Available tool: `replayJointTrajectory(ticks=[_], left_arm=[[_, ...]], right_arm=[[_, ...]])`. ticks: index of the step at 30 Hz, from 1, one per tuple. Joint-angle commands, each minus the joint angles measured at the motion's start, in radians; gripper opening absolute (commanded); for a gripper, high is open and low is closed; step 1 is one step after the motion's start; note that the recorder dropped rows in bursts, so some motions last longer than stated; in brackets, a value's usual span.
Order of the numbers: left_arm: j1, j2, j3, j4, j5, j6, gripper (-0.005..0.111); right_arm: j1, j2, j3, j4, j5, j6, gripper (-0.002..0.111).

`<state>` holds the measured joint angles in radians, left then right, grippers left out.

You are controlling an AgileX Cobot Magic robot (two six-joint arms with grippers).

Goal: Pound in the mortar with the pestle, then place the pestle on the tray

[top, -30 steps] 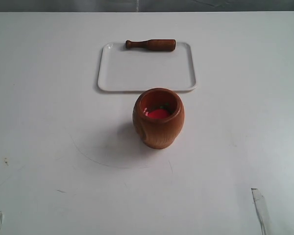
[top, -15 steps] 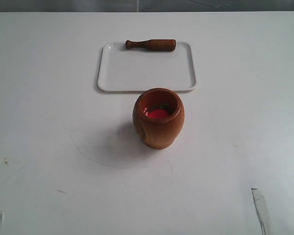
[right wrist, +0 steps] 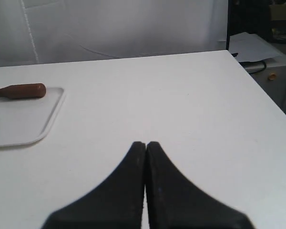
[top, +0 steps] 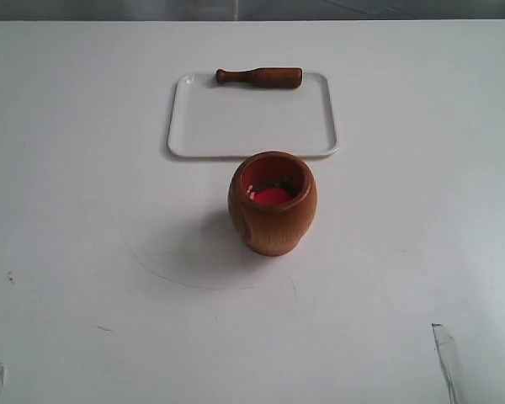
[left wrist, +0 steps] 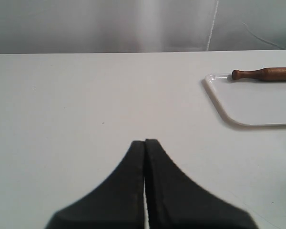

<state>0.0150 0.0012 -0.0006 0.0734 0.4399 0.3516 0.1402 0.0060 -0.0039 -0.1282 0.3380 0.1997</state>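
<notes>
Pestle lies flat on far edge of tray, long axis crosswise to table, knob end toward left arm's side, thick end toward right

Mortar upright just in front of tray, something red inside

Left gripper jaws pressed together, holding nothing; right gripper likewise closed and empty

Both grippers hang back near table's front, well apart from pestle; neither shows in exterior view

Pestle lies ahead and inward of each; neither arm clearly nearer

Pestle slim, dark brown, smooth wood; likely needs grasp across shaft, jaws opened first
</notes>
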Motion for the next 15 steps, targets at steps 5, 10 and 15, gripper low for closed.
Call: replayJointTrajectory(ticks=[5, 10, 15], left_arm=[[-0.008, -0.001, 0.001, -0.007, -0.003, -0.008, 0.000], [-0.008, -0.001, 0.001, -0.007, -0.003, -0.008, 0.000], [-0.008, -0.001, 0.001, -0.007, -0.003, -0.008, 0.000]], right_arm=[[0.040, -0.006, 0.004, -0.005, 0.018, -0.016, 0.000], [0.040, -0.006, 0.004, -0.019, 0.016, -0.017, 0.000], [0.040, -0.006, 0.004, -0.017, 0.016, -0.014, 0.000]])
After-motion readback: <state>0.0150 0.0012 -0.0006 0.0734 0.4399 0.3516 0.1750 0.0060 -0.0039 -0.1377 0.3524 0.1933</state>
